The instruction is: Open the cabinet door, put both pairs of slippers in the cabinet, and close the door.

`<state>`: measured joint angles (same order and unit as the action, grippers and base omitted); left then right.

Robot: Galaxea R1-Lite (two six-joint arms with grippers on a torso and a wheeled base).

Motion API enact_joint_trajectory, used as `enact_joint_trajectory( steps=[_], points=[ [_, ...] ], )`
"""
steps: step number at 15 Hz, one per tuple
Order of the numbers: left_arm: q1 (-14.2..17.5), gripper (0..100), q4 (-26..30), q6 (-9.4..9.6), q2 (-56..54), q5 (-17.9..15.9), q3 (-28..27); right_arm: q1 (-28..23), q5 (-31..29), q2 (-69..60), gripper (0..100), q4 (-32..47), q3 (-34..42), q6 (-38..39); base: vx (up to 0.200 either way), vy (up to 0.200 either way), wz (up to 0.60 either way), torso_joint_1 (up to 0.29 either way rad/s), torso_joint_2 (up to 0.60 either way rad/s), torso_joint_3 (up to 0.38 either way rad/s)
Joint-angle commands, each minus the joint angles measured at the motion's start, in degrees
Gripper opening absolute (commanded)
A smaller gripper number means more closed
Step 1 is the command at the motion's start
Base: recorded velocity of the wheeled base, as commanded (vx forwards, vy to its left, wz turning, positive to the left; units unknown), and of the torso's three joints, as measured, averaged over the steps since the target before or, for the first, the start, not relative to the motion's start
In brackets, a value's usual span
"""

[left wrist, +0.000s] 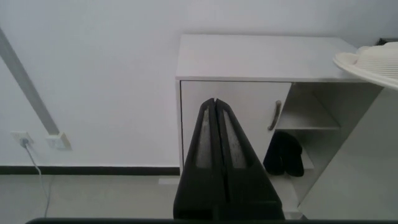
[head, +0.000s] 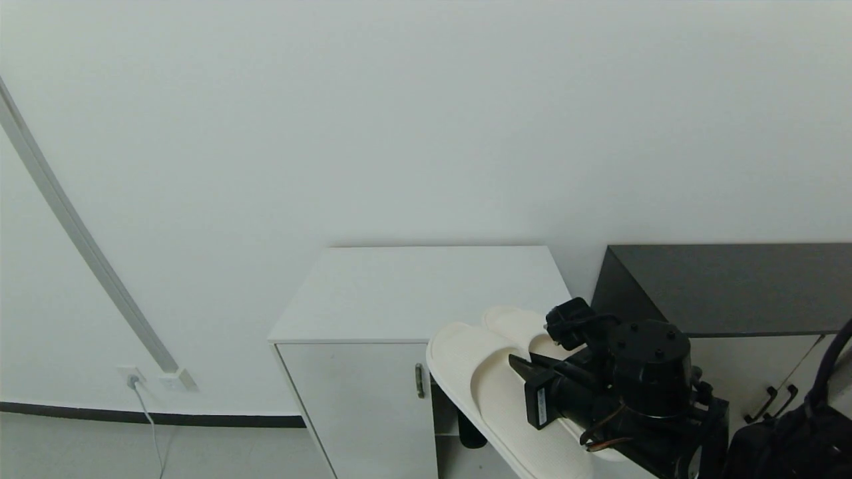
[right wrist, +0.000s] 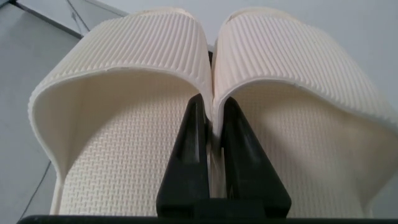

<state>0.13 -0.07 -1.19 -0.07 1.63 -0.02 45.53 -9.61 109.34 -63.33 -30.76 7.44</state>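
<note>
Pair of white slippers (right wrist: 124, 81) grasped at the inner edges by right tool (right wrist: 211, 106).
Held near cabinet (head: 413, 293) front right corner, door (left wrist: 354, 168) open (black slippers (left wrist: 284, 152) inside, below a shelf (left wrist: 314, 118)); left tool (left wrist: 214, 106) clenched, empty.

This is a plain indoor room, probably an office or test space rather than a lived-in home. It has a bare white wall (head: 399, 120) and a grey cable duct (head: 73, 226) slanting down to a wall socket (head: 131, 376). A dark skirting strip (head: 166, 418) runs along the floor. A white shoe cabinet (head: 413, 293) holds dark slippers (left wrist: 285, 154) and stands beside a dark-topped unit (head: 732, 286).
</note>
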Motion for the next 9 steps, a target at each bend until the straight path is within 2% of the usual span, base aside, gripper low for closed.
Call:
enact_joint_trajectory(
  steps=[1, 4, 9],
  points=[
    [0.0, 0, 0.0, -0.04, 0.1, 0.0, 0.0, 0.0, -0.1, 1.1, 0, -0.9, 0.4, -0.1, -0.200, 0.000, 0.00, 0.007, 0.00, 0.007],
    [0.0, 0, 0.0, -0.04, 0.1, 0.0, 0.0, 0.0, 0.0, 1.8, 0, -3.0, 1.3, -1.5, -0.200, 0.000, 0.00, 0.004, 0.00, -0.002],
    [0.0, 0, 0.0, -0.04, 0.1, 0.0, -0.1, 0.0, -0.1, 1.8, 0, -3.2, 1.8, -2.0, 0.000, 0.000, 0.00, 0.000, 0.00, 0.000]
  ],
)
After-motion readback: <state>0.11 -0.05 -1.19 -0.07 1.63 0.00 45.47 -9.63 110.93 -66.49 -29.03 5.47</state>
